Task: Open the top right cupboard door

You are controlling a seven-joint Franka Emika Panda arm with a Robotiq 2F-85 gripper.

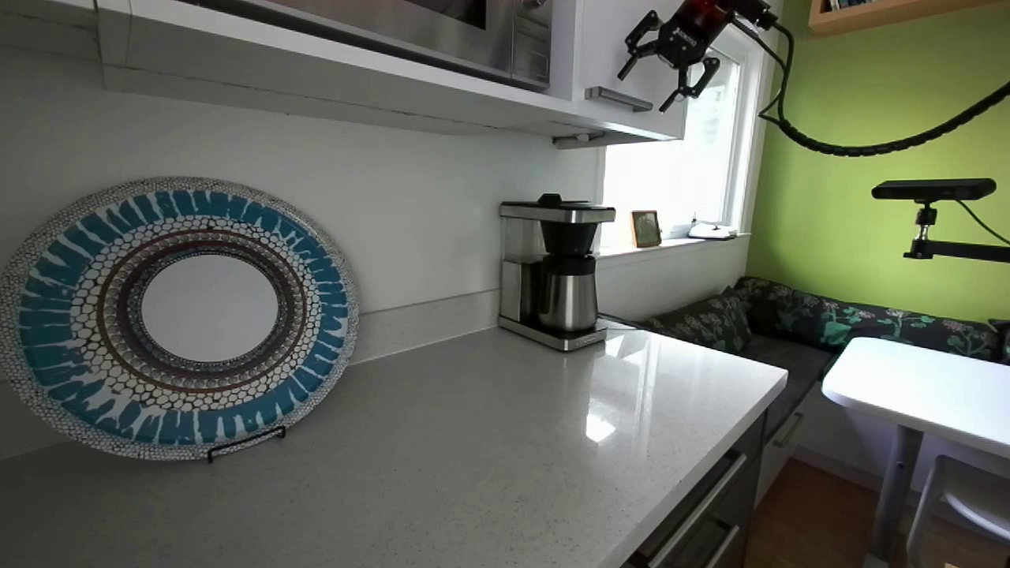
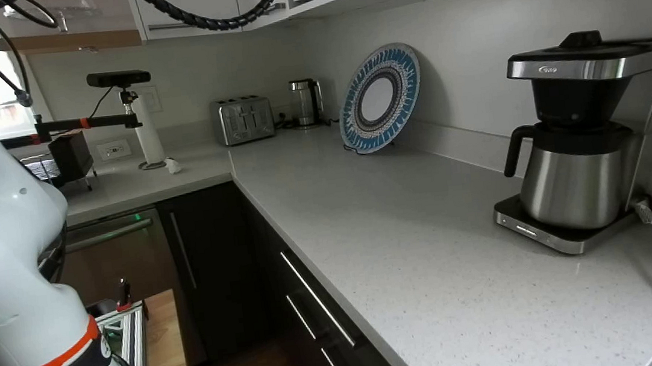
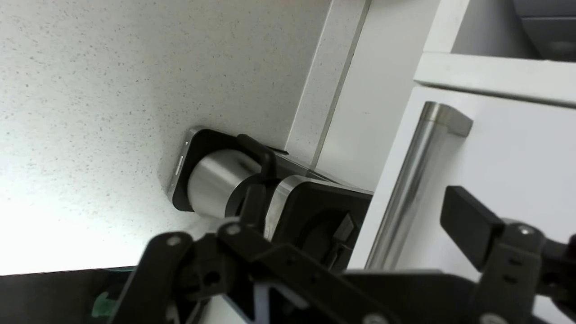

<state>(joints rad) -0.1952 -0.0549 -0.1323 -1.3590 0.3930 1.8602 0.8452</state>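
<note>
claw [image 3: 355,207] hanging spread near bar handle [image 3: 407,189], gripping nothing; white cupboard door [image 3: 513,148] sitting closed above coffee maker [image 1: 552,268]. step probably calling for straddling handle squarely, closing firmly, easing door outward.

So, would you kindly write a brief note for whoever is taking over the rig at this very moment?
Gripper: open, close to the silver bar handle but not clamped on it; I cannot tell whether they touch.
Door: the top right cupboard door is shut, handle near its lower edge.
Below: coffee maker on the counter.
Done: gripper is by the handle; door not yet opened.
Left: grip or hook the handle, then pull the door open.
</note>
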